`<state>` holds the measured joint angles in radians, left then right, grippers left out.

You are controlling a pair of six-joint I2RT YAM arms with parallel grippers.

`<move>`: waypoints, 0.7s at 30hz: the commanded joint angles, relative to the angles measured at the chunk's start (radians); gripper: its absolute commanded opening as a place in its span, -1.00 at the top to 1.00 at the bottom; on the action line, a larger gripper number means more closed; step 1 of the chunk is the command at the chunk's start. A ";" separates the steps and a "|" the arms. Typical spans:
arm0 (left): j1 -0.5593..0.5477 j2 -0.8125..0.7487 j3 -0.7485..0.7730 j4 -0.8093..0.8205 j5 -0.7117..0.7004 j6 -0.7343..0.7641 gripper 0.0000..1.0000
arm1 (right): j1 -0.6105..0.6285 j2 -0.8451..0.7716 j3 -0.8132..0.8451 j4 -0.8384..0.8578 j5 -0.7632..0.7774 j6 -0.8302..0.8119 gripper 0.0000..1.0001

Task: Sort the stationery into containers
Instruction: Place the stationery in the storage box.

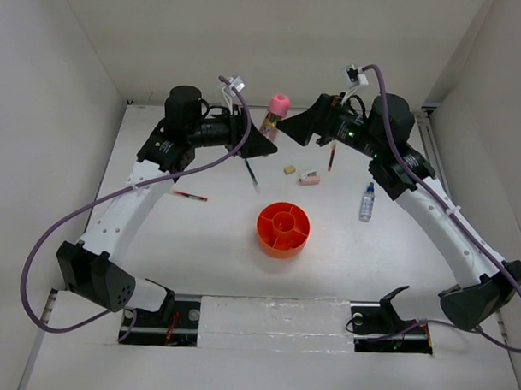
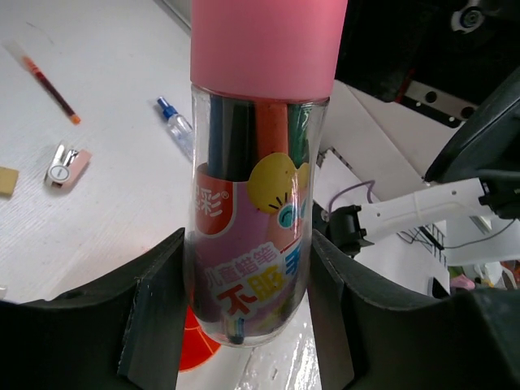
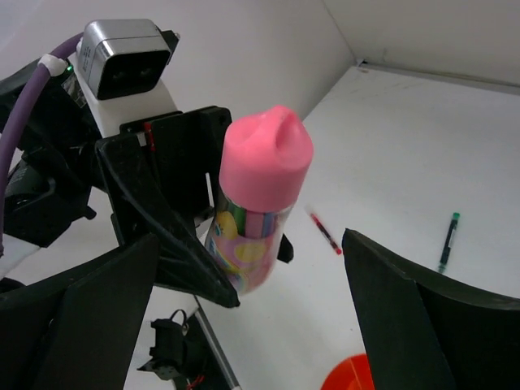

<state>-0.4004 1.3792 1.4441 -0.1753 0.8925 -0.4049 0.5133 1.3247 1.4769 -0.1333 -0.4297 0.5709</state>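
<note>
Pink tube (image 2: 252, 203): top cut off in left wrist view; whether base touches worktop (image 1: 207, 244) cannot be told. Orange tray (image 1: 283, 228) mostly hidden behind tube there. Left arm stretched to far centre, left gripper (image 1: 267, 137) clamped on tube's clear body. Right arm reaches in from opposite side, right gripper (image 1: 290, 126) spread wide, near tube, apart.

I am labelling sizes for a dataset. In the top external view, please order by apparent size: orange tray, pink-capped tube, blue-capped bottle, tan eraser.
1. orange tray
2. pink-capped tube, partly hidden in the left gripper, so its lead over the next item is unsure
3. blue-capped bottle
4. tan eraser
</note>
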 commanded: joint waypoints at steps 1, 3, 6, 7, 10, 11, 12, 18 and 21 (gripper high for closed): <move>-0.014 -0.026 -0.007 0.100 0.086 -0.003 1.00 | 0.036 0.014 0.026 0.126 0.037 0.023 -1.00; -0.014 -0.035 -0.007 0.100 0.102 -0.014 1.00 | 0.045 0.037 0.026 0.138 0.037 0.032 -1.00; -0.014 -0.045 -0.043 0.154 0.137 -0.029 1.00 | 0.045 0.076 0.065 0.150 0.037 0.032 -1.00; -0.014 -0.045 -0.054 0.166 0.146 -0.043 1.00 | 0.045 0.085 0.074 0.150 0.037 0.041 -0.98; -0.014 -0.045 -0.054 0.177 0.160 -0.054 1.00 | 0.045 0.114 0.095 0.175 0.016 0.053 -0.85; -0.014 -0.045 -0.065 0.177 0.160 -0.054 1.00 | 0.054 0.129 0.108 0.175 0.016 0.053 -0.63; -0.014 -0.045 -0.065 0.177 0.160 -0.054 1.00 | 0.054 0.139 0.117 0.175 0.003 0.063 -0.52; -0.014 -0.054 -0.064 0.136 0.106 -0.020 1.00 | 0.064 0.180 0.131 0.175 -0.047 0.072 0.80; -0.014 -0.042 -0.024 0.082 0.051 0.011 0.90 | 0.064 0.171 0.119 0.175 -0.047 0.072 1.00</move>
<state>-0.4107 1.3766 1.3685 -0.1062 0.9867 -0.4366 0.5640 1.5059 1.5627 -0.0189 -0.4416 0.6399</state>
